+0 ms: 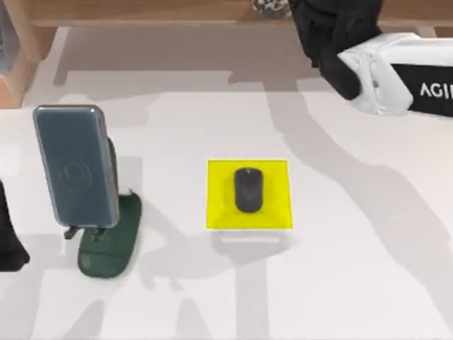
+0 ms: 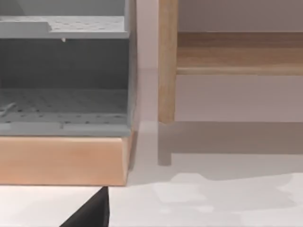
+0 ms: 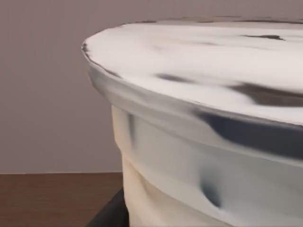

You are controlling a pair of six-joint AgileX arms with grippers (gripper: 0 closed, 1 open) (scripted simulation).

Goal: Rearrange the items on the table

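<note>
The grey-blue phone (image 1: pixel 76 167) leans upright on a dark green stand (image 1: pixel 110 241) at the left of the white table (image 1: pixel 354 276). In the middle of the table the black mouse (image 1: pixel 248 190) lies on a yellow square pad (image 1: pixel 248 195). My right gripper (image 1: pixel 306 15) is far back at the top right, beside a speckled white object (image 1: pixel 270 6) at the shelf. That object's pale, dark-flecked side (image 3: pixel 199 118) looms very close in the right wrist view. My left arm (image 1: pixel 8 241) rests at the table's left edge, clear of the phone.
A light wooden shelf (image 1: pixel 141 10) runs along the back edge, and its post (image 2: pixel 166 61) stands in the left wrist view. A grey perforated bin (image 2: pixel 61 85) sits on a wooden block at the back left.
</note>
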